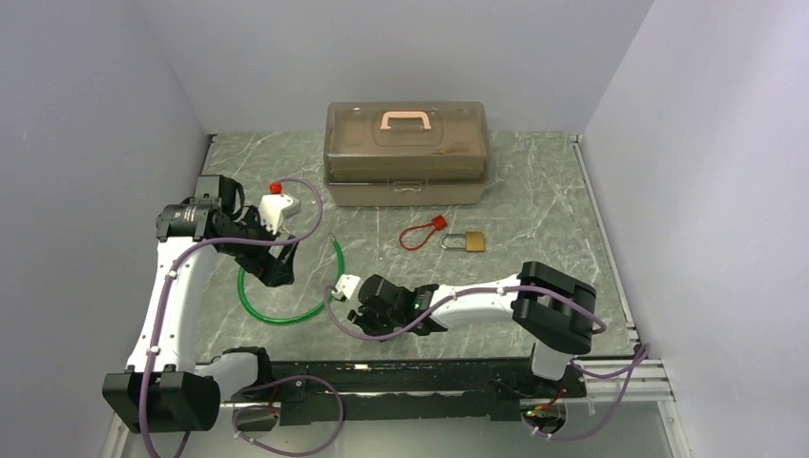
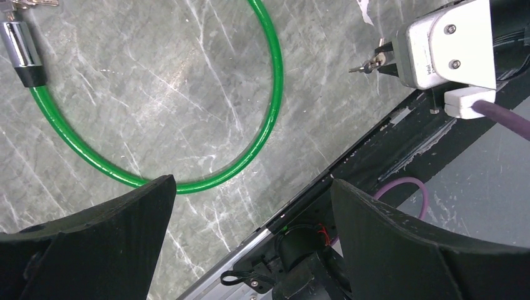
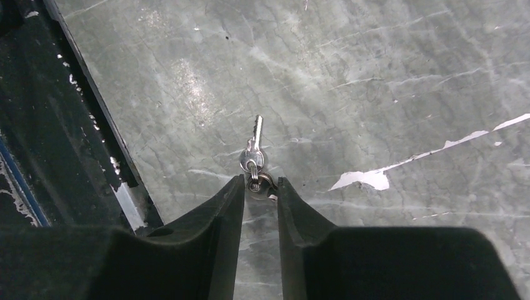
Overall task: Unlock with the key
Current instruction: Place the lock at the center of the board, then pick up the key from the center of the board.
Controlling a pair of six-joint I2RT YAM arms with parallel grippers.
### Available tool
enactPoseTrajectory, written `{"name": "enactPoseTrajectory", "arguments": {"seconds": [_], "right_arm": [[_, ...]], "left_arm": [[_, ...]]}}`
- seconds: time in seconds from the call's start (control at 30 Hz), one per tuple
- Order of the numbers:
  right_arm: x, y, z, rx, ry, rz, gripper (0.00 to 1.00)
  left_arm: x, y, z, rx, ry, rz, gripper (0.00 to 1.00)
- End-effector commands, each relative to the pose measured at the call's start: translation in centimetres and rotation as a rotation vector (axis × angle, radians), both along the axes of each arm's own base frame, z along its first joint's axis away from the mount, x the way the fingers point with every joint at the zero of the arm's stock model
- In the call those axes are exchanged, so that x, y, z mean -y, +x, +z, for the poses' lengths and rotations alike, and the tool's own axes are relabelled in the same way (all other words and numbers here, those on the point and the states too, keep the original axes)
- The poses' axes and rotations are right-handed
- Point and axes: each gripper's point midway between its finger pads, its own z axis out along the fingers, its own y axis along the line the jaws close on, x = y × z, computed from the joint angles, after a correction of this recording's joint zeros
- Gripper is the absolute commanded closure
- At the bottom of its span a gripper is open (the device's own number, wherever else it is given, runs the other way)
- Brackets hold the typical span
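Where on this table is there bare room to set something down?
Bare table shows right of the padlock out to the right edge, and at the back left of the toolbox. The front left is crowded: the green cable, the key, the left end effector and the right end effector all sit close there.

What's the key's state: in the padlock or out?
Out. The key sits between the right gripper's fingertips, far from the padlock.
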Motion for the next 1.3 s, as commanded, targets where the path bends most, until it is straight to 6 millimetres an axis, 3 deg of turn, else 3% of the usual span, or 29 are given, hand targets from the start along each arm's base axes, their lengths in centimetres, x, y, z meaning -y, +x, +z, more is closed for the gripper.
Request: {"name": "enactPoseTrajectory", "arguments": {"seconds": [0.0,0.2,0.33,0.53,0.83,1.1,1.27], "right_arm": [[-0.9,0.3,0.3,0.024,0.019,-0.004,0.73],[-1.0,0.3,0.2,0.024,0.023,-0.007,0.81],[-1.1,0.8,0.5,0.046,0.021,-0.022,1.00],[-1.5,0.9,2.9,0.053,0.086,-0.030,1.00],[-1.3,1.1,9.2,-0.153,0.376,-0.046,1.00],[-0.6,1.2,15.8,-0.136,0.523,-0.033,1.00],[-0.5,0.2,20.3,-0.140,0.627,0.001,1.00]], "left_arm": [[-0.2,0.9,0.3,0.040,0.010,0.012,0.00],[-0.3,1.1,0.3,0.051,0.013,0.017,0.01],[-0.4,0.8,0.1,0.052,0.023,0.013,0.01],[-0.2,0.6,0.7,0.086,0.020,-0.016,0.01],[2.8,0.0,4.0,0.207,-0.098,-0.192,0.01],[10.3,-4.3,2.8,0.084,-0.276,-0.472,0.01],[12.1,-4.0,3.6,0.099,-0.349,-0.536,0.01]]}}
